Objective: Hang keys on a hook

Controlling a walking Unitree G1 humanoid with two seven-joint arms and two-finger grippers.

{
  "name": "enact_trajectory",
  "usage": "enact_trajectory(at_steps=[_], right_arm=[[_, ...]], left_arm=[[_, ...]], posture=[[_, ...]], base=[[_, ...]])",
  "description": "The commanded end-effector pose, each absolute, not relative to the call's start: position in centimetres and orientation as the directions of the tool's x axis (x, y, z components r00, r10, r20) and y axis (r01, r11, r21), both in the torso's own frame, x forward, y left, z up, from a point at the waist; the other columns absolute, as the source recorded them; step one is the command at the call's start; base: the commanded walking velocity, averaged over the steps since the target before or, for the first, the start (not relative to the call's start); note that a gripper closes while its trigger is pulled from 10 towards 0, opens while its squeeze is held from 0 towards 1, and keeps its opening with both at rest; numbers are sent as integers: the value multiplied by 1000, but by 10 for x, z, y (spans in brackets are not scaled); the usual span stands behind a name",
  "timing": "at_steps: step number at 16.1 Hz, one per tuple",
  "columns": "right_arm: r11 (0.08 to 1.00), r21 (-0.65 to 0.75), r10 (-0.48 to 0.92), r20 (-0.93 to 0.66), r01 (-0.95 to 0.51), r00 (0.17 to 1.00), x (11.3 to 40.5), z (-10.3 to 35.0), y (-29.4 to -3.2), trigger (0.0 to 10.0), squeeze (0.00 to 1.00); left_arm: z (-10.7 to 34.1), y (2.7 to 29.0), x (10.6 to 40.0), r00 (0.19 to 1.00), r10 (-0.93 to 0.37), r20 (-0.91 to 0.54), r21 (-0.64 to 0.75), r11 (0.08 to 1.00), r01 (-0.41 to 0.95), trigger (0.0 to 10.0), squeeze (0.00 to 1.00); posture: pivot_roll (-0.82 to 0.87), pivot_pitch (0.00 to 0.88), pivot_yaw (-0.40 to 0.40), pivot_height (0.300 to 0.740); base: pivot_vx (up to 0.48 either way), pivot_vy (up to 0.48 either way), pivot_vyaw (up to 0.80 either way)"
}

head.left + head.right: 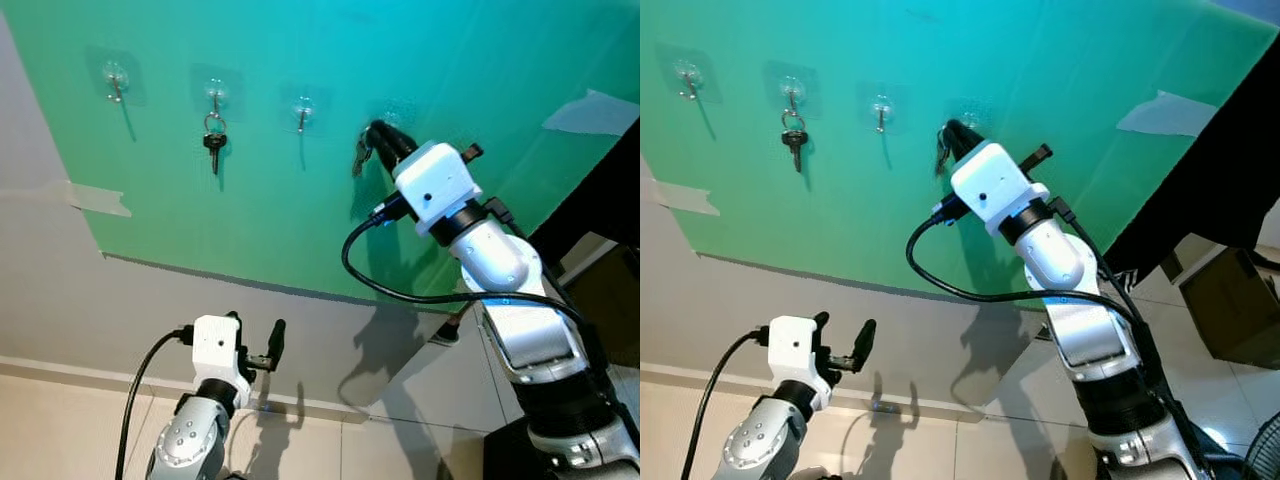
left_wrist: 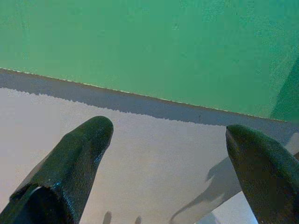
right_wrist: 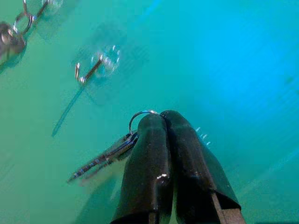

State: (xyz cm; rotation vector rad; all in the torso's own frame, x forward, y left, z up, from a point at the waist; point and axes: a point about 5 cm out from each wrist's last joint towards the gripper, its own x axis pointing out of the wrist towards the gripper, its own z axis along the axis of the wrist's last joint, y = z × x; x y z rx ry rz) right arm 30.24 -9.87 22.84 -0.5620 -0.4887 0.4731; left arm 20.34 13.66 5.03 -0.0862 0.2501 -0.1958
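Note:
Several clear adhesive hooks sit in a row on a green sheet (image 1: 300,200) taped to the wall. My right gripper (image 1: 378,134) is raised to the rightmost hook (image 1: 395,108), shut on a key ring with keys (image 3: 110,151); the keys (image 1: 360,155) dangle to its left. The ring (image 3: 140,115) shows just above the fingertips. An empty hook (image 3: 96,65) lies beside it. Another black key set (image 1: 214,138) hangs from the second hook (image 1: 214,92). My left gripper (image 1: 255,345) is low, open, pointing at the bare wall.
Two hooks are empty: the far left one (image 1: 116,78) and the third (image 1: 302,110). Tape strips (image 1: 98,198) hold the sheet. A grey wall (image 1: 150,310) and beige floor tiles (image 1: 60,430) lie below. Dark furniture (image 1: 1230,300) stands at the right.

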Motion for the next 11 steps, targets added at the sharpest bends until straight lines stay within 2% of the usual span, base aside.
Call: enact_trajectory(at_steps=[1, 2, 6, 11], right_arm=[[744, -602, 537, 282, -289, 795, 308, 225, -102, 10000, 0], [807, -502, 481, 250, -313, 840, 315, 217, -105, 10000, 0], [893, -359, 369, 236, -272, 899, 329, 214, -116, 10000, 0], [948, -215, 281, 208, -237, 937, 335, 213, -122, 10000, 0]], left_arm=[[54, 133, 203, 953, -207, -220, -112, 976, 186, 10000, 0], [54, 134, 202, 954, -204, -221, -110, 977, 184, 10000, 0], [55, 136, 201, 953, -204, -224, -106, 977, 184, 10000, 0], [55, 138, 201, 952, -204, -227, -102, 977, 186, 10000, 0]], posture=[[58, 0, -182, 722], [62, 0, -181, 722], [65, 0, -173, 722], [67, 0, -169, 722]], base=[[0, 0, 0], [0, 0, 0], [0, 0, 0], [0, 0, 0]])
